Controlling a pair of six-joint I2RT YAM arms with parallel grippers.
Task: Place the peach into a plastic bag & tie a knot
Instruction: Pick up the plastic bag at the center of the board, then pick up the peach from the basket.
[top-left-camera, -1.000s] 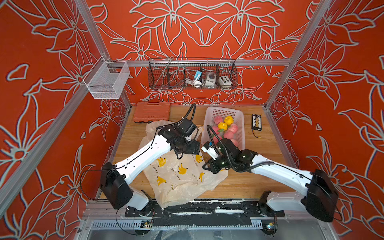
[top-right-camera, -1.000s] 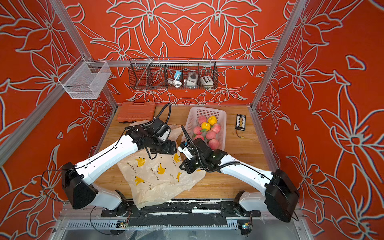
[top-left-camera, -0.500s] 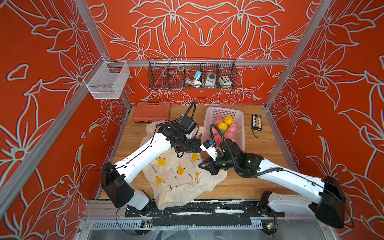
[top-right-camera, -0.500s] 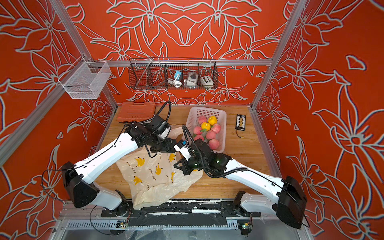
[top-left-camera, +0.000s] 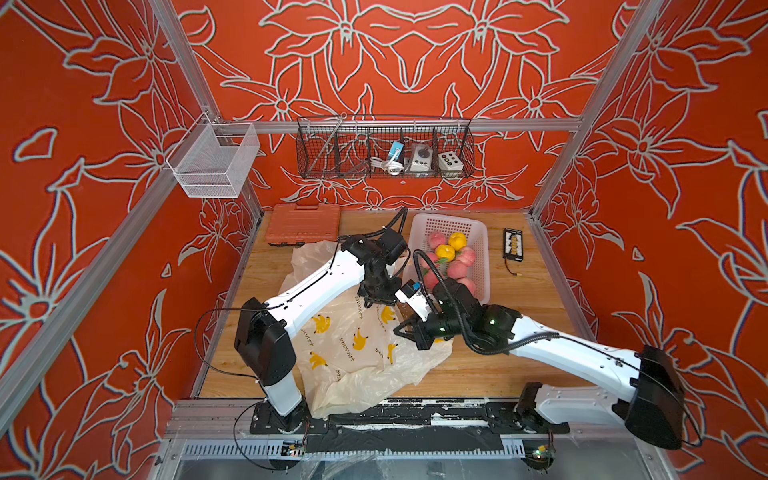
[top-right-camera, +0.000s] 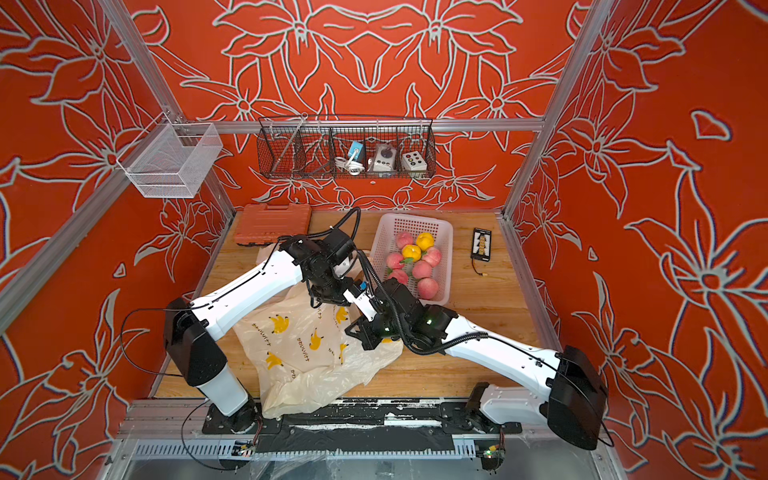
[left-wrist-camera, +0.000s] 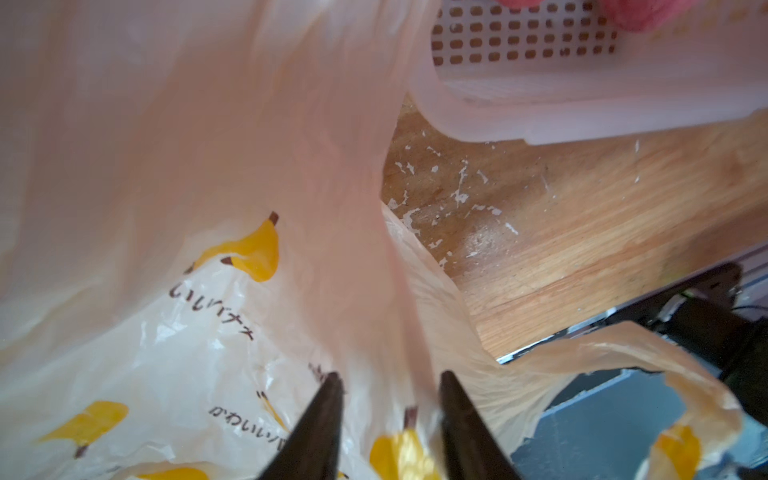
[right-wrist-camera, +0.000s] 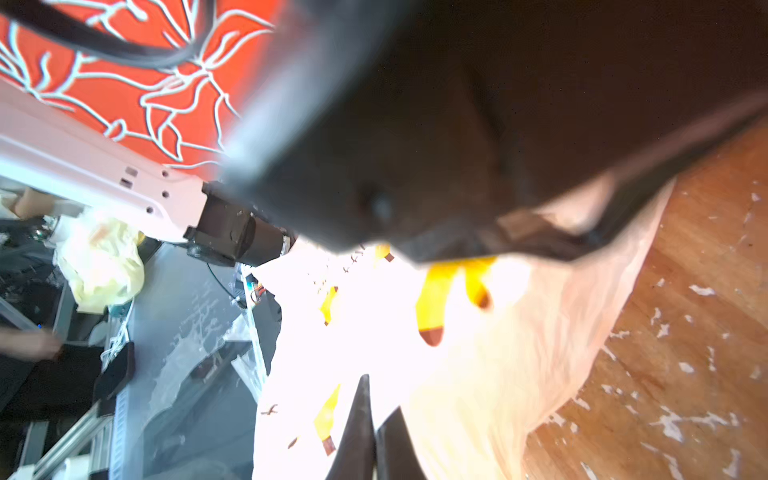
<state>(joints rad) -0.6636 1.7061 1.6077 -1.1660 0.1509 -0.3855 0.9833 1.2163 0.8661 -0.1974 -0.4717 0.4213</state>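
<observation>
Three red walls (top-left-camera: 395, 62) patterned with pale flowers close in a wooden tabletop (top-left-camera: 478, 376), its finish flecked with white chips in the wrist views. A wire rack (top-left-camera: 332, 149) hangs on the back wall and a white mesh bin (top-left-camera: 212, 166) on the side rail. Several peaches (top-left-camera: 457, 269) lie with oranges (top-left-camera: 457, 240) in the plastic basket (top-left-camera: 484, 257), just beside the banana-print bag (top-left-camera: 353, 345) spread on the wood. A taut fold of bag runs between the fingers of the left claw (left-wrist-camera: 388, 380), but I cannot tell if it grips. The right claw (right-wrist-camera: 380, 399) is clenched over the bag.
</observation>
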